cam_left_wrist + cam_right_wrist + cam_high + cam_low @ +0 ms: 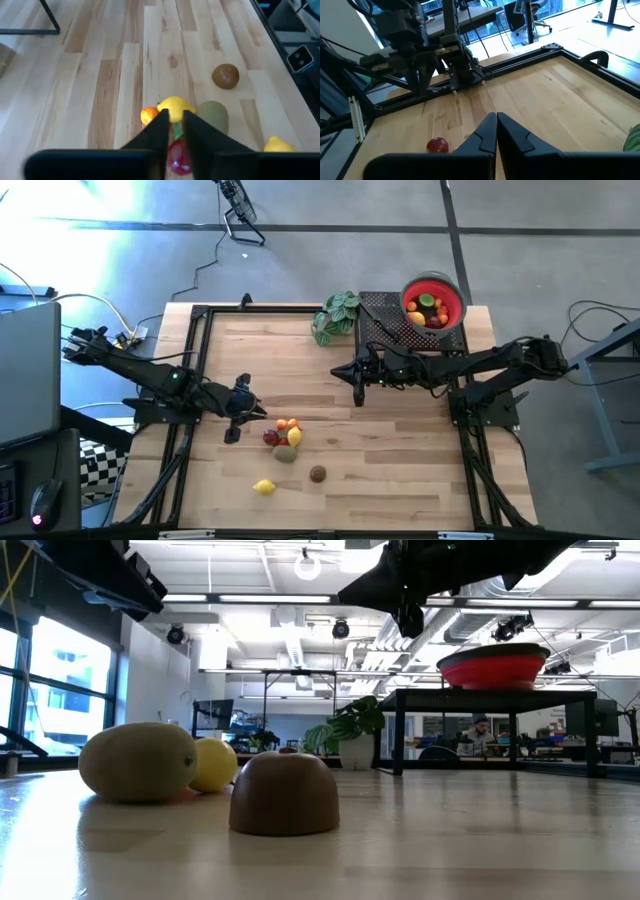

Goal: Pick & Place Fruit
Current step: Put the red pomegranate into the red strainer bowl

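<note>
As the left gripper (pixel 175 131) is held over the fruit cluster, jaws slightly parted and empty, the red fruit (pixel 178 156) is seen directly between them; right gripper (pixel 496 131) jaws closed, farther off.

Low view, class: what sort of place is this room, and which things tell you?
Probably an open-plan lab or office workspace: an exposed industrial ceiling with hanging round lamps, a seated person at distant desks, and a pale wooden plank worktable framed by black metal rails.
</note>
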### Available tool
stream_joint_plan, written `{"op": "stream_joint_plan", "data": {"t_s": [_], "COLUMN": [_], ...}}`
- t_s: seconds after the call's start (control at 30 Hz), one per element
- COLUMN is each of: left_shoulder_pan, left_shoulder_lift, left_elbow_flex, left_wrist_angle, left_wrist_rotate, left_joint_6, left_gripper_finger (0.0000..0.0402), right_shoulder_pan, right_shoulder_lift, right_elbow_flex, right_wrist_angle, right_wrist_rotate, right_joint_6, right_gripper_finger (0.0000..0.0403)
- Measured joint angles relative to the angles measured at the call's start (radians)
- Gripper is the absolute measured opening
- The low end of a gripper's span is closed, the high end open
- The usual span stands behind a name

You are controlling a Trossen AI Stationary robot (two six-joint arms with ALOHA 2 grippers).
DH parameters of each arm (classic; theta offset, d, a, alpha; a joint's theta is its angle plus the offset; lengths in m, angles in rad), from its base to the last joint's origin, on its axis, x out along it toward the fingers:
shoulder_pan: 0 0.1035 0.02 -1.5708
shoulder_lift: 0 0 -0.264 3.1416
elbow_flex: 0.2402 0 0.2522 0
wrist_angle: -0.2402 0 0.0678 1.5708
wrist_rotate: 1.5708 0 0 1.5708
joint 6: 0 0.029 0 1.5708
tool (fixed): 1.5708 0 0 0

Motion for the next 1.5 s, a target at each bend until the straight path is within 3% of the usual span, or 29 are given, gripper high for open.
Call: {"op": "stream_joint_plan", "data": {"t_s": [0.3, 0.47, 0.77, 1.0, 1.17, 1.5], "left_shoulder_pan": [0.001, 0.000, 0.000, 0.000, 0.000, 0.000], "left_shoulder_lift": [0.041, 0.049, 0.068, 0.152, 0.192, 0.325], "left_elbow_flex": [-0.001, 0.000, 0.000, 0.000, 0.005, 0.186], "left_wrist_angle": [-0.026, -0.013, -0.011, 0.003, -0.006, -0.211], "left_wrist_rotate": [-0.060, -0.059, -0.032, -0.018, 0.056, 0.101], "left_joint_6": [-0.007, 0.000, -0.013, -0.015, -0.015, -0.036], "left_gripper_finger": [0.0208, 0.0251, 0.0258, 0.0258, 0.0258, 0.0258], "right_shoulder_pan": [0.000, 0.000, 0.000, 0.000, -0.001, -0.002], "right_shoulder_lift": [0.000, 0.000, 0.000, 0.000, 0.000, 0.000], "right_elbow_flex": [0.000, 0.000, 0.000, 0.000, 0.000, 0.000], "right_wrist_angle": [0.002, 0.001, 0.000, 0.000, 0.000, 0.000], "right_wrist_rotate": [0.000, 0.000, 0.000, 0.000, 0.000, 0.000], "right_joint_6": [0.002, 0.001, 0.000, 0.000, 0.000, 0.006], "right_gripper_finger": [0.0003, 0.0003, 0.0003, 0.0003, 0.0003, 0.0003]}}
